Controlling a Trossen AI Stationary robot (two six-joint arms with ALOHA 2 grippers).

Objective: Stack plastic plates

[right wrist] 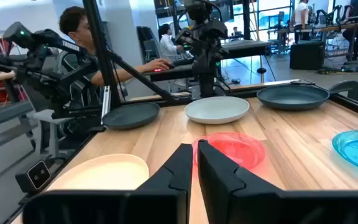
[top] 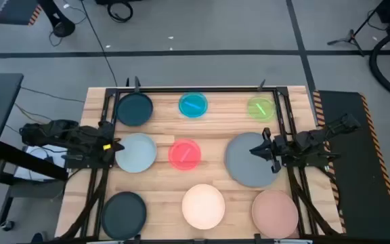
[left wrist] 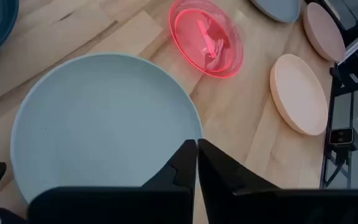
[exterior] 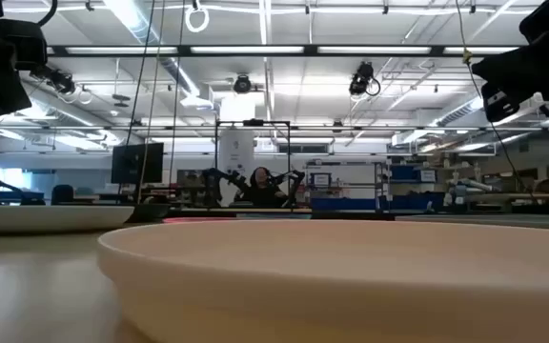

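Tabletop: pale wooden planks, carrying nine plates in three rough rows.
Far row: dark teal plate at the left, translucent cyan plate in the middle, translucent green plate at the right.
Middle row: pale blue-grey plate at the left, red-pink plate in the middle, large grey plate at the right.
Near row: second dark teal plate at the left, cream plate in the middle, pink plate at the right.
Stacking: every plate lies flat on the wood, apart from its neighbours; none rests on another.
Left gripper: at the left edge of the tabletop, just over the left rim of the pale blue-grey plate; in the left wrist view its fingers are pressed together with nothing between them.
Right gripper: over the right part of the large grey plate; in the right wrist view its fingers are also closed together and empty.
Background: a person sits beyond the left side of the tabletop in the right wrist view.
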